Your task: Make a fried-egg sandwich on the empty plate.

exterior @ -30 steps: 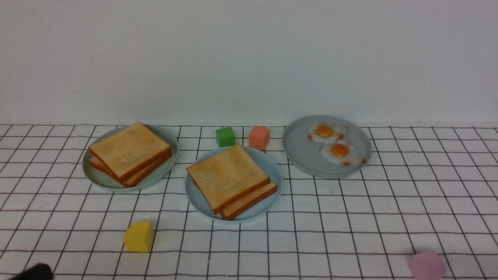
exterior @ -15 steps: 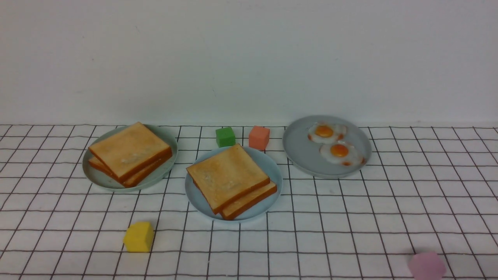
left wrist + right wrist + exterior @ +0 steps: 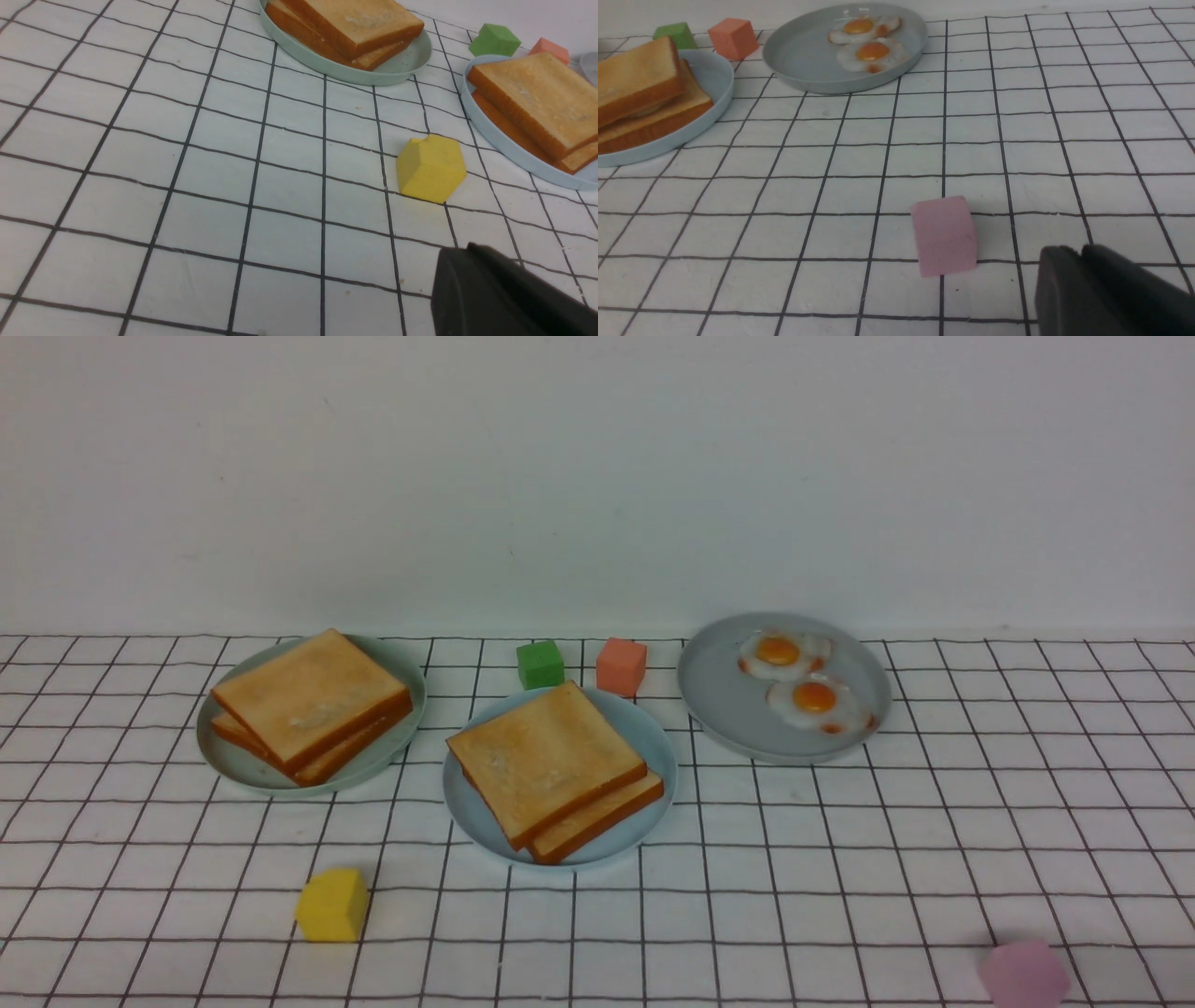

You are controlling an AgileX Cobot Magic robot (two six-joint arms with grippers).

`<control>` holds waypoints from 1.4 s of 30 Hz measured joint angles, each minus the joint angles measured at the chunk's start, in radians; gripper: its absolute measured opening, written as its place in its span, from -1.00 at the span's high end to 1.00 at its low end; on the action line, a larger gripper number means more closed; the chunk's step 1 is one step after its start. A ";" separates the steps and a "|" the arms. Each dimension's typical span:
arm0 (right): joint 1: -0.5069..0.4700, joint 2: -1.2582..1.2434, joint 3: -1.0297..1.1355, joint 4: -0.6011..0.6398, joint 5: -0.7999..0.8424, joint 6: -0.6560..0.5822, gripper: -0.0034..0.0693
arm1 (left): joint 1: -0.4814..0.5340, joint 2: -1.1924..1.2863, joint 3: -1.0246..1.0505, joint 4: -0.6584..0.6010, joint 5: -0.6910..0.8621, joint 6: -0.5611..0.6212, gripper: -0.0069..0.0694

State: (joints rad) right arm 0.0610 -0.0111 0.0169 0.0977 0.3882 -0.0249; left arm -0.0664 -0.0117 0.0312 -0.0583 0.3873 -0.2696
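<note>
Fried-egg sandwich, on blue plate, well apart from left claw

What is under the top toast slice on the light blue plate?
Another toast slice, sticking out; between them, a pale sliver. The rest is covered.

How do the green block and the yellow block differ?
The green block is green; the yellow block is yellow.
The green block sits behind the blue plate, while the yellow block sits nearer the robot, left of that plate.
Both rest on the gridded tabletop.
</note>
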 joint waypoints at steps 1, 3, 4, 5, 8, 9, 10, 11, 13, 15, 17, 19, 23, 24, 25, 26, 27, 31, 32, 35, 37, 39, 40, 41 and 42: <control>0.000 0.000 0.000 0.000 0.000 0.000 0.71 | 0.000 0.000 0.000 0.000 0.001 0.000 0.85; 0.000 0.000 0.000 0.000 0.000 0.000 0.71 | 0.000 0.000 0.000 0.000 0.001 0.000 0.85; 0.000 0.000 0.000 0.000 0.000 0.000 0.71 | 0.000 0.000 0.000 0.000 0.001 0.000 0.85; 0.000 0.000 0.000 0.000 0.000 0.000 0.71 | 0.000 0.000 0.000 0.000 0.001 0.000 0.85; 0.000 0.000 0.000 0.000 0.000 0.000 0.71 | 0.000 0.000 0.000 0.000 0.001 0.000 0.85; 0.000 0.000 0.000 0.000 0.000 0.000 0.71 | 0.000 0.000 0.000 0.000 0.001 0.000 0.85; 0.000 0.000 0.000 0.000 0.000 0.000 0.71 | 0.000 0.000 0.000 0.000 0.001 0.000 0.85; 0.000 0.000 0.000 0.000 0.000 0.000 0.71 | 0.000 0.000 0.000 0.000 0.001 0.000 0.85; 0.000 0.000 0.000 0.000 0.000 0.000 0.71 | 0.000 0.000 0.000 0.000 0.001 0.000 0.85; 0.000 0.000 0.000 0.000 0.000 0.000 0.71 | 0.000 0.000 0.000 0.000 0.001 0.000 0.85; 0.000 0.000 0.000 0.000 0.000 0.000 0.71 | 0.000 0.000 0.000 0.000 0.001 0.000 0.85; 0.000 0.000 0.000 0.000 0.000 0.000 0.70 | 0.000 0.000 0.000 0.000 0.001 0.000 0.85; 0.000 0.000 0.000 0.000 0.000 0.000 0.70 | 0.000 0.000 0.000 0.000 0.001 0.000 0.85; 0.000 0.000 0.000 0.000 0.000 0.000 0.70 | 0.000 0.000 0.000 0.000 0.001 0.000 0.85; 0.000 0.000 0.000 0.000 0.000 0.000 0.70 | 0.000 0.000 0.000 0.000 0.001 0.000 0.84; 0.000 0.000 0.000 0.000 0.000 0.000 0.69 | 0.000 0.000 0.000 0.000 0.001 0.000 0.84; 0.000 0.000 0.000 0.000 0.000 0.000 0.69 | 0.000 0.000 0.000 0.000 0.001 0.000 0.84; 0.000 0.000 0.000 0.000 0.000 0.000 0.68 | 0.000 0.000 0.000 0.000 0.001 0.000 0.83; 0.000 0.000 0.000 0.000 0.000 0.000 0.67 | 0.000 0.000 0.000 0.000 0.001 0.000 0.83; 0.000 0.000 0.000 0.000 0.000 0.000 0.66 | 0.000 0.000 0.000 0.000 0.001 0.000 0.82; 0.000 0.000 0.000 0.000 0.000 0.000 0.65 | 0.000 0.000 0.000 0.000 0.001 0.000 0.82; 0.000 0.000 0.000 0.000 0.000 0.000 0.65 | 0.000 0.000 0.000 0.000 0.001 0.000 0.81; 0.000 0.000 0.000 0.000 0.000 0.000 0.64 | 0.000 0.000 0.000 0.000 0.001 0.000 0.81; 0.000 0.000 0.000 0.000 0.000 0.000 0.63 | 0.000 0.000 0.000 0.000 0.001 0.000 0.81; 0.000 0.000 0.000 0.000 0.000 0.000 0.63 | 0.000 0.000 0.000 0.000 0.001 0.000 0.81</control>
State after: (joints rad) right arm 0.0610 -0.0111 0.0169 0.0977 0.3882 -0.0249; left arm -0.0664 -0.0117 0.0312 -0.0583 0.3883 -0.2696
